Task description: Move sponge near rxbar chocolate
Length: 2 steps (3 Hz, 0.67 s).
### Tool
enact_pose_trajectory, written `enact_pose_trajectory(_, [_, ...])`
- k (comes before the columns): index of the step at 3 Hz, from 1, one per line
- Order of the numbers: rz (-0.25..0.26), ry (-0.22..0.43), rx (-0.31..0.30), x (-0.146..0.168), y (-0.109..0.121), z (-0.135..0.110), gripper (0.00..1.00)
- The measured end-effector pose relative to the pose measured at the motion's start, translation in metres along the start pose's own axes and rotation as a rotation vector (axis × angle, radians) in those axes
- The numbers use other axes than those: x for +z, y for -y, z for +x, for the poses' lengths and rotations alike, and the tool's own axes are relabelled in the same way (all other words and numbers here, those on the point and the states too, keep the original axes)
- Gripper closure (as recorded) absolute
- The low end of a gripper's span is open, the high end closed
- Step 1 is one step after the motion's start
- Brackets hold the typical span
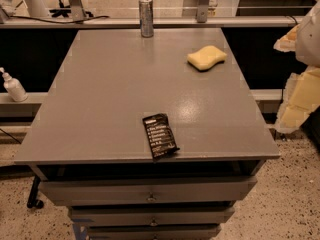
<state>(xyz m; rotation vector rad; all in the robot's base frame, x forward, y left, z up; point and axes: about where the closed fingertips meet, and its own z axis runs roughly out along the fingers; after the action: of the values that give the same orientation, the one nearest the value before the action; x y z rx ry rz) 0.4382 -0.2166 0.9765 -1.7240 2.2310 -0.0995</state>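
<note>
Camera view, the only one.

Table: flat grey rectangular table top (100,109) above a stack of grey drawers (150,190).

Sponge: the pale yellow foam sponge with wavy edges (206,57) lies flat on the far right part of the top, close to the right edge. Nothing touches it.

Bar: the small flat black rxbar chocolate wrapper with white text (160,135) lies at the near edge, about mid-width, its near end just reaching the lip. It is well apart from the sponge, with bare table between them.

Other items: a tall silver metal can (146,17) stands upright at the far edge, left of the sponge. A white plastic pump bottle (12,86) sits on a lower ledge off to the left.

Gripper: my yellowish gripper (300,96) hangs off the table's right side, at the frame's right edge, partly cut off. It is nearer to me than the sponge and not over the top. I cannot tell how far open it is. It has no hold of the sponge, which rests on the table.

Progress, my judgement: nothing of the task is done. Left to do: reach in over the right edge, take the sponge, carry it near and leftward, and set it down beside the bar.
</note>
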Motion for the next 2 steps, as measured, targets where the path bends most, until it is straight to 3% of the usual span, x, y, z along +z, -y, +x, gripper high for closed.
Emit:
enact_pose_trajectory(1, [0.005,0.008,-0.006,0.005,0.003,-0.004,0.00])
enact_pose_trajectory(2, [0.042,0.038,-0.039,0.024,0.029,-0.018,0.00])
